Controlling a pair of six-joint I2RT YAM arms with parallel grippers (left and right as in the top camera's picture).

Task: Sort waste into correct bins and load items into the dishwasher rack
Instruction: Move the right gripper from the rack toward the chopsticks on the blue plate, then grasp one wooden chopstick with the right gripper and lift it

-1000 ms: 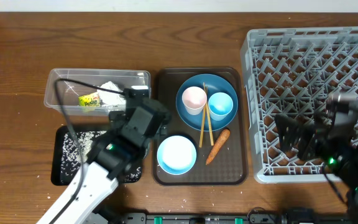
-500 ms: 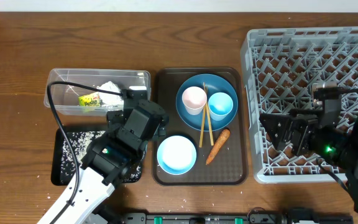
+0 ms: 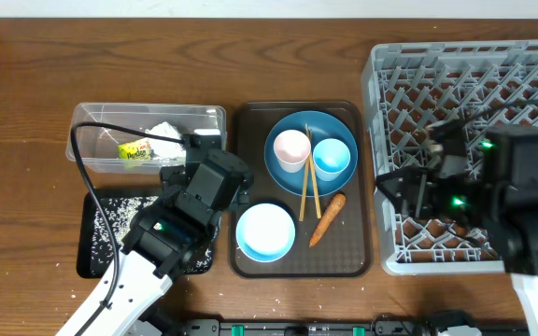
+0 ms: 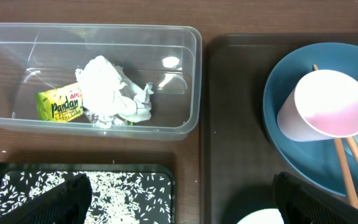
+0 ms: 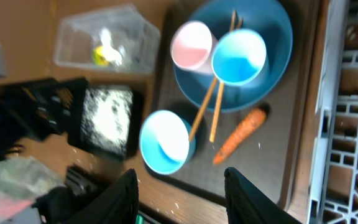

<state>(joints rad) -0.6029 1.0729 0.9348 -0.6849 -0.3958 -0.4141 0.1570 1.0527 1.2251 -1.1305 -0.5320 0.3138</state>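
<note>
Rice (image 4: 104, 186) fills the black tray (image 4: 166, 169) directly under the left gripper (image 4: 182, 190), whose jaws stand wide apart with nothing between them. The brown tray (image 4: 229, 124) begins beside its right finger. Farther on, clear of the gripper, the clear tub (image 4: 194, 74) holds the tissue (image 4: 110, 90), which touches the wrapper (image 4: 58, 106). The overhead view hides these fingers under the arm.

The right gripper (image 5: 182, 186) hangs at the left edge of the rack (image 3: 474, 75), its jaws partly apart and empty. Its blurred wrist view shows the carrot (image 5: 241, 134) nearest ahead and the bowl (image 5: 165, 142) to the left. Beyond them the chopsticks (image 5: 207, 102) lean onto the plate (image 5: 278, 37), which carries the blue cup (image 5: 239, 56) and the pink cup (image 5: 191, 43). The left wrist view cuts off the carrot.
</note>
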